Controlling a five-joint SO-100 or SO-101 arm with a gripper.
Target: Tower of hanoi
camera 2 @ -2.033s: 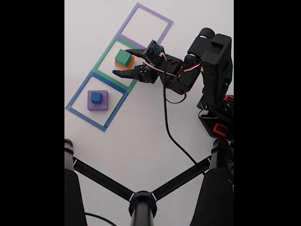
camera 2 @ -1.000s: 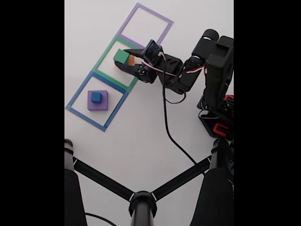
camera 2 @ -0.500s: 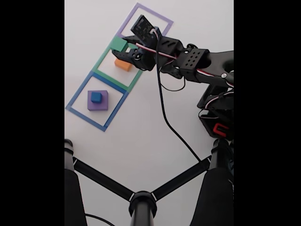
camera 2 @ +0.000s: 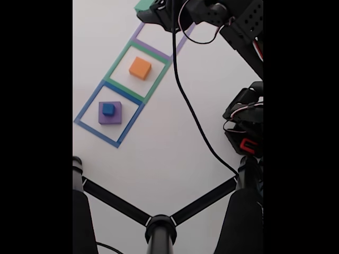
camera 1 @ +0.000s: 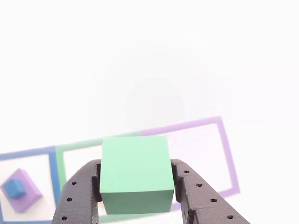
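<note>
Other view shows the gripper point(camera 1: 135, 205) clamped on the green block point(camera 1: 135, 170), held above the bench point(camera 2: 159, 137). Lowering it level and centred inside the purple outline point(camera 1: 224, 154) looks best. Orange block point(camera 2: 140, 68) sits in the green outline point(camera 2: 114, 67); blue block point(camera 2: 108, 109) tops purple block point(camera 2: 116, 117) inside the blue outline point(camera 2: 87, 108).

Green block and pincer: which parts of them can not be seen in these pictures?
- Green block: in the fixed view the top edge cuts it off; only a corner shows.
- Green block: in the other view the fingers cover its side faces.
- Pincer: the other view's bottom edge cuts off its base.
- Purple outline: the arm hides its far part in the fixed view.
</note>
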